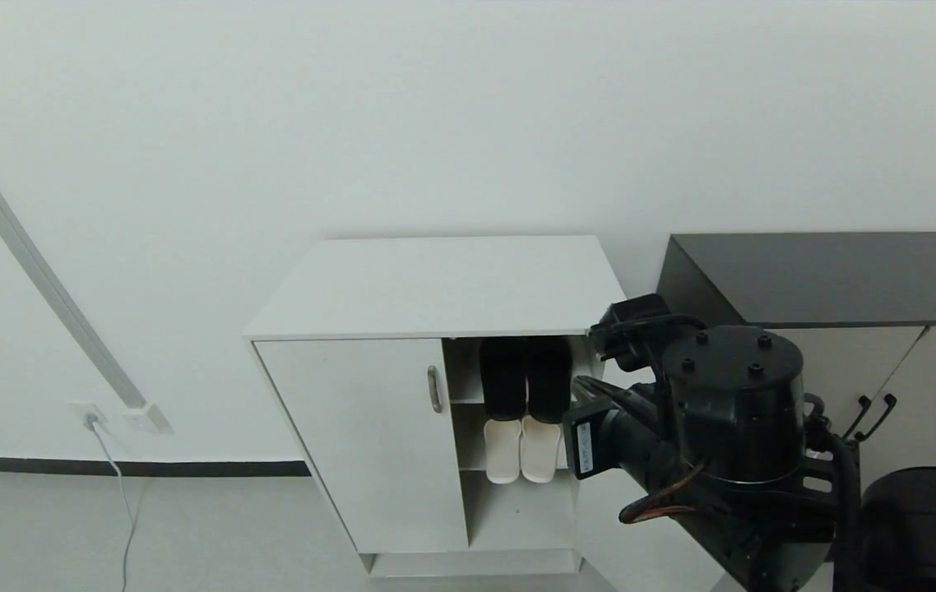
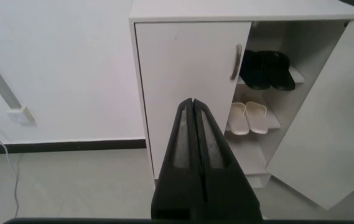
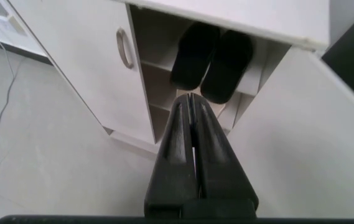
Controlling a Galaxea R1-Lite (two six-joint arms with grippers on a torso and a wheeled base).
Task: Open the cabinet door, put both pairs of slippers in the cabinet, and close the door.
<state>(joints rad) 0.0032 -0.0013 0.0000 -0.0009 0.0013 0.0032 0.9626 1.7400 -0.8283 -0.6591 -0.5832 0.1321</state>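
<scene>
- Nearest, the right gripper is pointing at the open side of the cabinet, its fingers pressed together on nothing.
- Farther back, the left gripper is also clenched and empty, facing the left door, which is sitting shut with its handle at the inner edge.
- On the upper shelf the black slippers are lying side by side, and the white slippers are lying on the shelf below (both pairs are inside, so only the closing seems to be remaining).
- To the robot's right, the right door is standing wide open, and the right arm is hanging close beside that opening.
- Trouble is likely to be coming from the swing:
  - Both pairs are reaching close to the shelf fronts, so a door pushed home could be catching on them and springing back.
  - A clenched gripper pressing on a smooth panel could be sliding off it instead of driving it.
  - The arm itself may be standing in the door's path.
- Just to the right, a grey cabinet is standing against the wall, giving the arm little room on that side.
- Well to the left, a cable is trailing down onto the floor.
</scene>
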